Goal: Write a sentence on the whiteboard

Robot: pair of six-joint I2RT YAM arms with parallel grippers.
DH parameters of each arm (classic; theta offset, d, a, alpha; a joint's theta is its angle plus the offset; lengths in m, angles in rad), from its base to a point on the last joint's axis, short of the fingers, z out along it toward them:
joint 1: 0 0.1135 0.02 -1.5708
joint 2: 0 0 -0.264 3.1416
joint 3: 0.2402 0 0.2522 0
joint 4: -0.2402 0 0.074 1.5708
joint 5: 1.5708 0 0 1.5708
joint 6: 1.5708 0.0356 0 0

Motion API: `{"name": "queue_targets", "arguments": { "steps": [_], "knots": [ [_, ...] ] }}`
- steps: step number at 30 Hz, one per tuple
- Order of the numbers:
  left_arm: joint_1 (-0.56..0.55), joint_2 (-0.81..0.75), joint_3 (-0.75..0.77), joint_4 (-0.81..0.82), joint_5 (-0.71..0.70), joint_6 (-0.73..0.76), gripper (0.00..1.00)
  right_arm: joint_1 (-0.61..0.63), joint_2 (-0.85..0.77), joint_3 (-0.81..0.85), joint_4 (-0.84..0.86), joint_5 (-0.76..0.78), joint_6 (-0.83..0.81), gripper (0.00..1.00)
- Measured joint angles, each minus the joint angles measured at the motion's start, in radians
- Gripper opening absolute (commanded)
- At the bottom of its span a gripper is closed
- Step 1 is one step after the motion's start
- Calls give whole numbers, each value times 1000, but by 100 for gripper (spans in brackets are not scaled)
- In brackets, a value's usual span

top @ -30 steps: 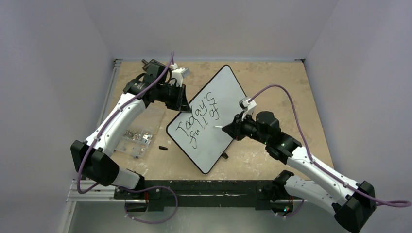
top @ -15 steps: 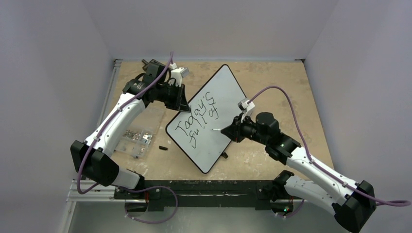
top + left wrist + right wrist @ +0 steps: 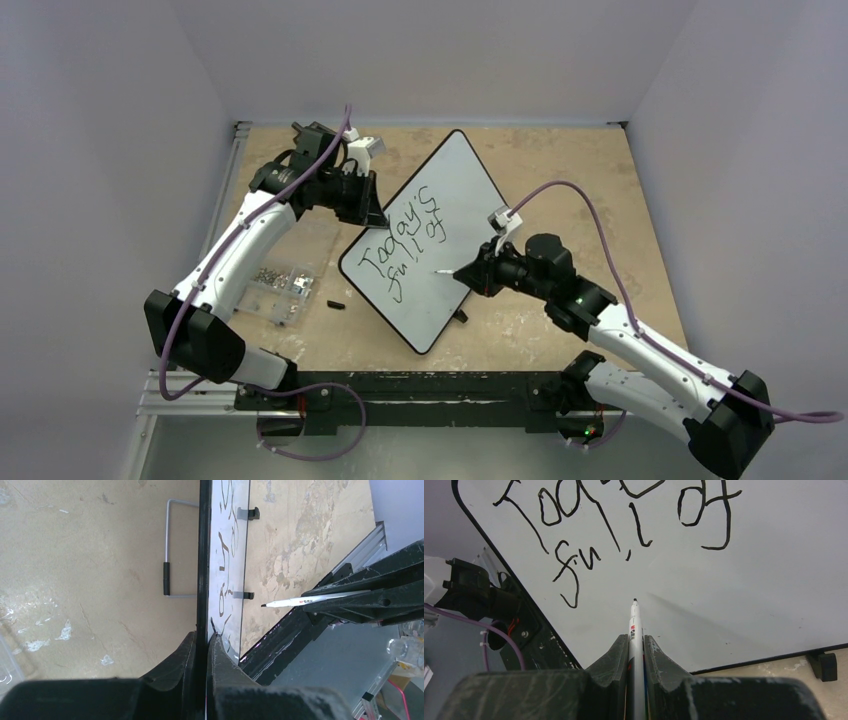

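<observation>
Standing tilted, the whiteboard [image 3: 465,180] looks stiff, light and slick, so my left gripper [image 3: 201,639] pinches its black rim. The sentence [image 3: 609,527] lies just beyond the marker [image 3: 634,625] clamped in my right gripper [image 3: 635,642], its tip near the surface.

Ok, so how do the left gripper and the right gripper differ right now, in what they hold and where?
The left gripper is clamped on the black rim of the whiteboard, touching it; the right gripper is shut on a white marker whose tip hangs just off the board. The left gripper sits at the board's edge; the right gripper faces its bare area next to the sentence. Both are shut.
</observation>
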Motion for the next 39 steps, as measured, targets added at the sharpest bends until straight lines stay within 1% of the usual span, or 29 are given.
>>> {"name": "queue_targets", "arguments": {
  "steps": [11, 39],
  "knots": [
    [2, 0, 0, -1, -1, 0, 0, 30, 21, -16, 26, -21, 8, 0],
    [2, 0, 0, -2, -2, -1, 0, 107, 37, -35, 69, -21, 10, 0]
  ]
}}
